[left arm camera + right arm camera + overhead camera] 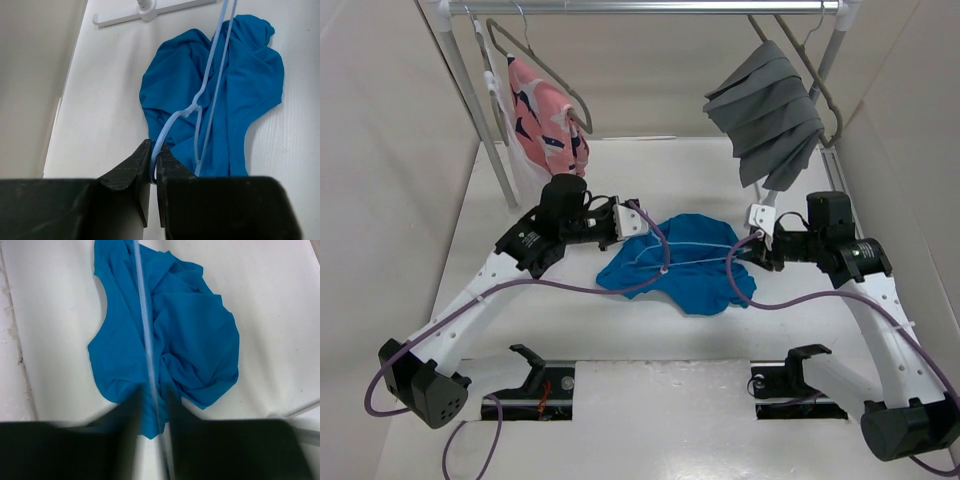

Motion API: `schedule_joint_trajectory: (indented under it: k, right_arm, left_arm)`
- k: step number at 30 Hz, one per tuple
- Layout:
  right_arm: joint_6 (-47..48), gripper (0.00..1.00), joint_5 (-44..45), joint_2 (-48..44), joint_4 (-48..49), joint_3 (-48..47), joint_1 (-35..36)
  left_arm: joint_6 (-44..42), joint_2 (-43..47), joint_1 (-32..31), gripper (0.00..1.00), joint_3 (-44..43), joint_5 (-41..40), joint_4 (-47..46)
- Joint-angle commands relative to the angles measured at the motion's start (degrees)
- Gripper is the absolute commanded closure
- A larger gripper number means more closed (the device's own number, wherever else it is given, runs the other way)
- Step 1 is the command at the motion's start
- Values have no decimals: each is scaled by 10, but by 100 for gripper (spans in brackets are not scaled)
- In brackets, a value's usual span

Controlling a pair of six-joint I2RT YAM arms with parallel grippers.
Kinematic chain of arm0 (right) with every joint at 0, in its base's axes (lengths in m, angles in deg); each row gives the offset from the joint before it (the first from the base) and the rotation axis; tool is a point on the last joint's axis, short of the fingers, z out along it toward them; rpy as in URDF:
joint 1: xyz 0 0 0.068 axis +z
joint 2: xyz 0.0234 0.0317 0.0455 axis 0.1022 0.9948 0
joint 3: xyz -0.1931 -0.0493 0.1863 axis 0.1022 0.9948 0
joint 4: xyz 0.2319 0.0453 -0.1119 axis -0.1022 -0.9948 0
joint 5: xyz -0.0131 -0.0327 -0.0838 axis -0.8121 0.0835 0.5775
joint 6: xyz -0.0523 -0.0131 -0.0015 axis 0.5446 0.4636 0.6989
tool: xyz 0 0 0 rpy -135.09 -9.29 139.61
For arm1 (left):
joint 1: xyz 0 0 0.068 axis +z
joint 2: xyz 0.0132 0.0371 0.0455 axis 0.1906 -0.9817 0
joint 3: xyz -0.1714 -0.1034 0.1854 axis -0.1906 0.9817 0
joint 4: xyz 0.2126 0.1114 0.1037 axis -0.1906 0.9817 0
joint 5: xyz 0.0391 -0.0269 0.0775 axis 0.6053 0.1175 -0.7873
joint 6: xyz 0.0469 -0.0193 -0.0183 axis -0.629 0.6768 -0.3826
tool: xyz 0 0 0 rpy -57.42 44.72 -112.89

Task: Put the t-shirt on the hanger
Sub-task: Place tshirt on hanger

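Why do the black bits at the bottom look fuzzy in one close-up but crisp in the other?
Right wrist view: the right tool and the hanger are smeared, while the t-shirt behind them is sharp. Left wrist view: the left tool, hanger and t-shirt are all crisp. Top view: even light, soft shadows.

Blue t-shirt [705, 285] crumpled on the worktop [570, 330], wire hanger [194, 107] across it.
The bright blue t-shirt lies bunched and wrinkled at the worktop's centre. The thin light-blue hanger stretches over it from 9 to 3 o'clock, hook at the 9 o'clock end.
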Motion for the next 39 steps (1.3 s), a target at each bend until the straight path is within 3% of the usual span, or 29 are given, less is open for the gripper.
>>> schedule_joint_trajectory:
  k: [1,3,4,9,14,18,20,25,32,33,35,39]
  right_arm:
    - [15,38,18,2,3,-32,11]
    - [20,5,47,8,-3,-66,31]
    - [20,0,58,15,-3,-80,38]
    - [20,0,68,59,25,-167,95]
    - [20,0,108,162,38,-251,227]
    - [20,0,141,231,57,-268,279]
    - [20,2,107,247,82,-256,279]
    - [-6,11,65,273,125,-211,279]
    - [-83,39,71,289,251,-122,266]
    - [-89,50,71,290,261,-122,261]
    - [-100,61,71,296,275,-115,261]
    - [-105,100,76,302,281,-115,261]
  left_arm:
    - [-30,4,0,100,-26,35,18]
    - [-41,4,0,100,-26,35,24]
    - [-48,4,0,100,-26,35,24]
    - [-81,4,-11,100,-26,30,30]
    - [-96,-2,-24,100,-26,22,30]
    - [-79,-2,-24,100,-31,22,25]
    - [-72,-2,-24,100,-31,22,25]
    - [-54,5,-24,100,-25,16,11]
    - [-40,15,-24,100,-15,16,5]
    - [-40,15,-24,100,-15,16,0]
    - [-34,15,-24,100,-9,21,0]
    - [-16,20,-24,100,-4,21,-14]
